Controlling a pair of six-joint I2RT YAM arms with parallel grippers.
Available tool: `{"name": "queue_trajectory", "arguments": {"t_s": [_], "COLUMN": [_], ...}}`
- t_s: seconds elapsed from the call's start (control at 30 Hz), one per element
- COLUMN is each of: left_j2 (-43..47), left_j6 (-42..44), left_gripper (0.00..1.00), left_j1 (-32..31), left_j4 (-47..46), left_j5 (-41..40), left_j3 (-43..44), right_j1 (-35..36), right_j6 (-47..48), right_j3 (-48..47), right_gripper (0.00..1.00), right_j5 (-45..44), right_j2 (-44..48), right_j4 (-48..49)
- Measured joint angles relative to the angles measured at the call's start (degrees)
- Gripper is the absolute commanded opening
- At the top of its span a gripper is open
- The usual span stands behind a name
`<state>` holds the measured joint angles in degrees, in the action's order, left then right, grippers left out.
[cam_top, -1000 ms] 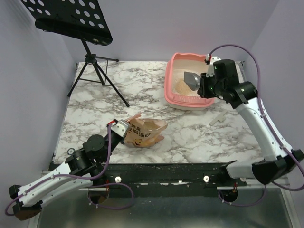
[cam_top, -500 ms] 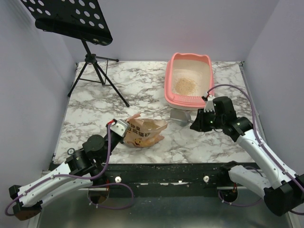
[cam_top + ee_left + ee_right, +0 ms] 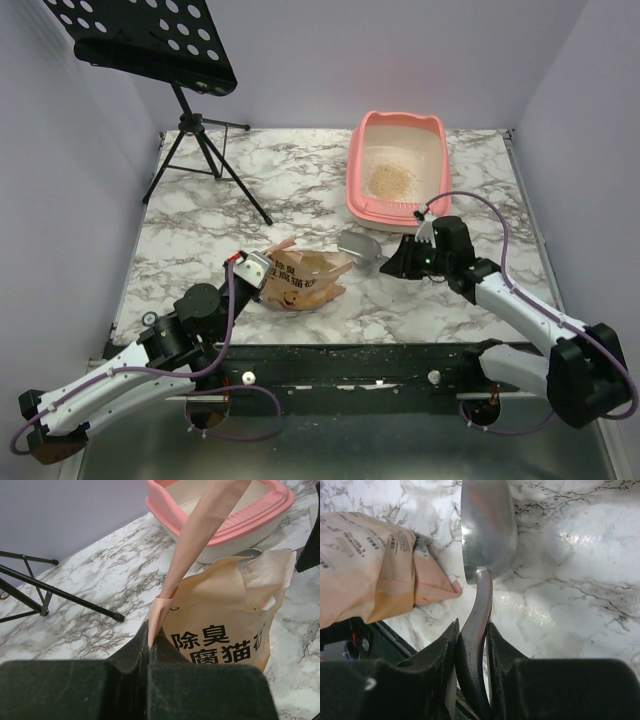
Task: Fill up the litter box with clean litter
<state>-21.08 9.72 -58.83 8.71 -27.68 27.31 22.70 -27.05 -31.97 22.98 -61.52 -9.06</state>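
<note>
Top view: locate the pink rectangular plastic litter box (image 3: 385,213) at the far right of the white-and-grey marble table (image 3: 250,190). Note the small tan-beige pile of clean litter (image 3: 388,180) on its pale floor (far from a full layer). Compare with one second ago: find the right gripper (image 3: 392,263) withdrawn from above the box and brought down between the box and the orange-tan printed paper bag (image 3: 305,278), with the grey metal scoop (image 3: 357,243) pointing at the bag mouth. Read this as setting the scoop down on the table. Find the left gripper (image 3: 250,272) unmoved at the bag's near-left end.

Left wrist view: confirm fingers (image 3: 131,654) pinched tight on a pink-tan strip of the bag, propping the mouth open toward the box.

Right wrist view: confirm fingers (image 3: 440,646) clamped on the scoop handle. See no granules on the bowl, just beside the bag's folded corner. Expect the scoop to be released on the table next.
</note>
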Motion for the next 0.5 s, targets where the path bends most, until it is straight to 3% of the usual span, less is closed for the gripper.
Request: {"name": "queue_trajectory", "arguments": {"t_s": [0.3,0.5], "left_j2": [-0.2,-1.27], "left_j6": [0.15,0.33], "left_gripper": [0.0,0.0], "left_j1": [0.26,0.31], "left_j4": [-0.13,-1.01], "left_j5": [0.24,0.24], "left_j3": [0.0,0.0], "right_j1": [-2.12,-2.91], "right_j6": [-0.24,0.79], "right_j3": [-3.52,-6.95], "right_gripper": [0.66,0.73], "right_j5": [2.43,2.01], "right_j2": [-14.73,-18.93], "right_j4": [8.79,9.07]}}
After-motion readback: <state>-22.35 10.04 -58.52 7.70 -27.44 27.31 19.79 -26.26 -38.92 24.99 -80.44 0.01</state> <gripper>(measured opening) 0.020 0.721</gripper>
